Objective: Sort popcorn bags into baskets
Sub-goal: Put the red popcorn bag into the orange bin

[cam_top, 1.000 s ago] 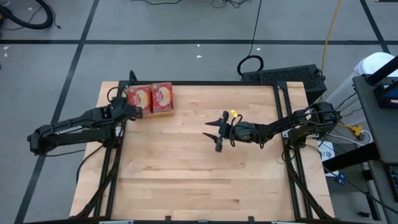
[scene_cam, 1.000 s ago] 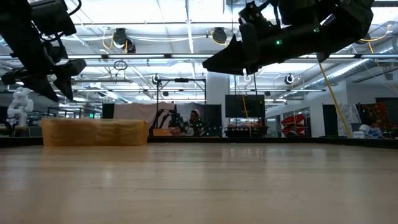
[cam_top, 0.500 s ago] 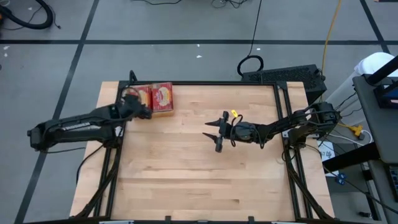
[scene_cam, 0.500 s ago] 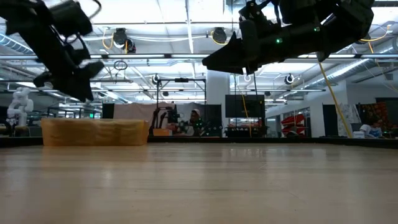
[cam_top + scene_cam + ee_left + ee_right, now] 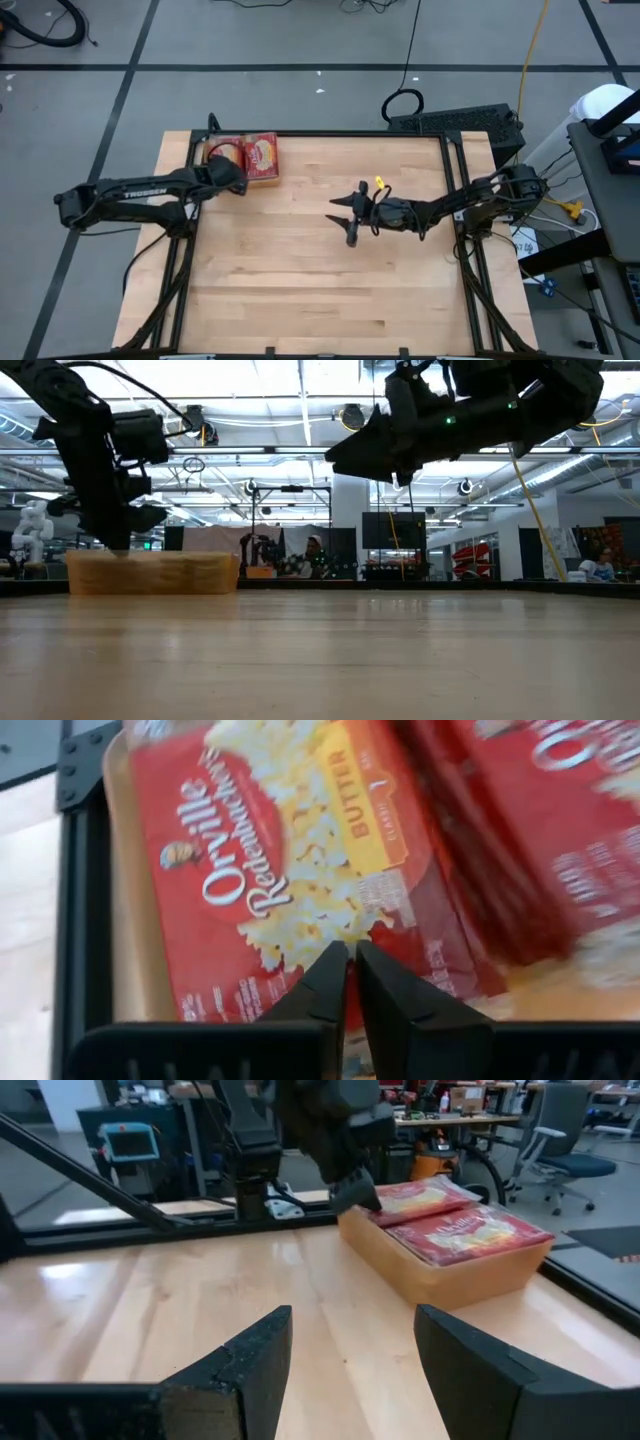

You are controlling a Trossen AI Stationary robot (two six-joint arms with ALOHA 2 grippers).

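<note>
**Q:** Jaws — what state were they in?

**A:** Left gripper point(image 5: 342, 982): fingers pressed together, nothing between them, tips nearly touching. It hung over the orange bin point(image 5: 268, 182) at the table's far left corner. Right gripper point(image 5: 349, 213): half open and empty, raised above mid-table point(image 5: 320, 290), idle.

**Q:** How far along was the sort, biggest things first?

**A:** Table top looked bare in the overhead view, no loose packets on the wood that I could find. Bin held the popcorn bags point(image 5: 262, 155), red faces up, side by side, filling it about edge to edge. Right wrist view showed the same: two red packets on top, at about the rim point(image 5: 455, 1275). Couldn't tell how many lay underneath. My guess is the sort was done or v. close; only one bin was in sight, so nothing visible was left to place.

**Q:** And the bags relative to the left jaws?

**A:** Left wrist view showed an Orville Redenbacher's butter bag point(image 5: 290, 870) right ahead of the closed fingertips, close, filling most of the view, w/ a second bag point(image 5: 560, 830) beside it. Couldn't tell if the tips touched the bag or sat just above. Low view had that gripper point(image 5: 108, 535) down at the bin's top edge. It gripped nothing.

**Q:** Right jaws vs the bags?

**A:** Well apart. Bin sat across the table from them, bare wood between.
</note>
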